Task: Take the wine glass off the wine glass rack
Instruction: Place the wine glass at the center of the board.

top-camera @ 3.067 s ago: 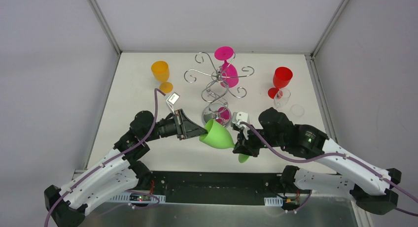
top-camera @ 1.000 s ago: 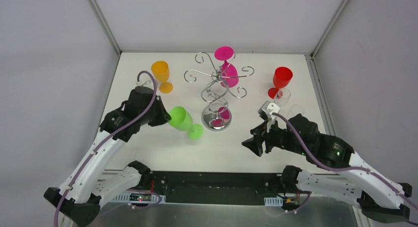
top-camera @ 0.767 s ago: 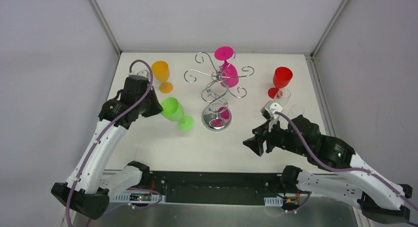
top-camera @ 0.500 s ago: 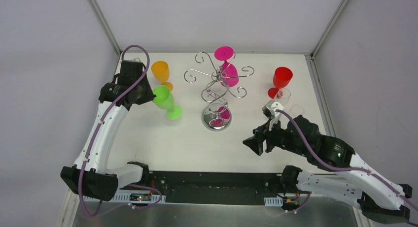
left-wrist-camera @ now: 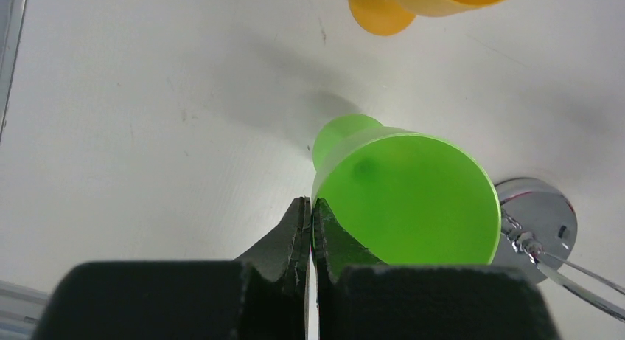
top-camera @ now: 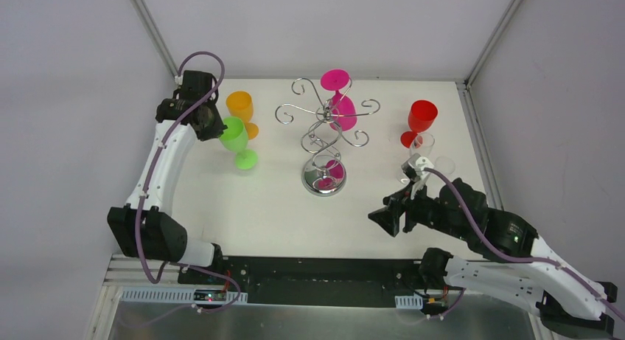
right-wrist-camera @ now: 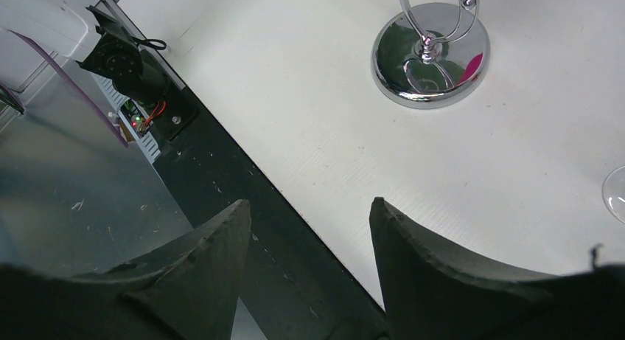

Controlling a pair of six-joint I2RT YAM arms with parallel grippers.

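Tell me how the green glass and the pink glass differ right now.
The green glass is mouth up; the pink glass hangs upside down, foot up. The green glass is pinched at its rim by the left gripper; the pink glass sits in the rack, with no gripper on it. Both are stemmed goblets of similar shape.

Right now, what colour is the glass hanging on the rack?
Magenta; the glass shows best in top external view.

Green wine glass [top-camera: 234,136], earlier tilted at 6 o'clock of the rack [top-camera: 323,181], now upright at its 9 o'clock beside the orange glass [top-camera: 239,104], foot perhaps touching the tabletop [top-camera: 295,214]; right hand [top-camera: 385,220] has released it and withdrawn to 4 o'clock.
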